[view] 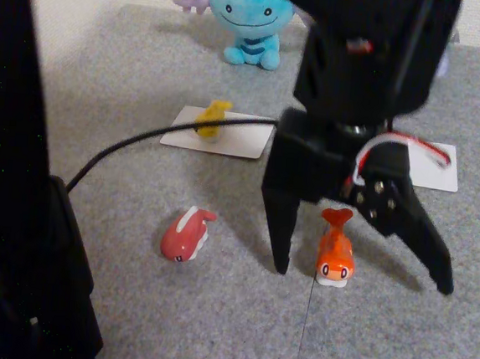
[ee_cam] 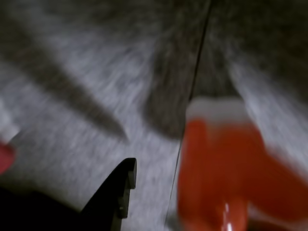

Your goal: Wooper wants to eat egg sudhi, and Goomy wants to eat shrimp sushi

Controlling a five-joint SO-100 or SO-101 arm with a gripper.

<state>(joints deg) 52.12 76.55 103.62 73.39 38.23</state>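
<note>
1. Gripper (view: 364, 281) spread wide, straddling shrimp sushi (view: 335, 251) on the grey carpet (view: 227, 330) near its front edge.
2. Wooper (view: 247, 16) at the back edge; egg sudhi (view: 212, 117) on a white card (view: 235, 141) just before it.

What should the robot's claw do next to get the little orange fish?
Probably close slowly. In the other view the gripper is open, with the shrimp sushi between its two fingers on the grey mat, and the tips look down near the mat. The wrist view also shows the orange toy very close. So squeezing shut should catch it, then lift.
</note>
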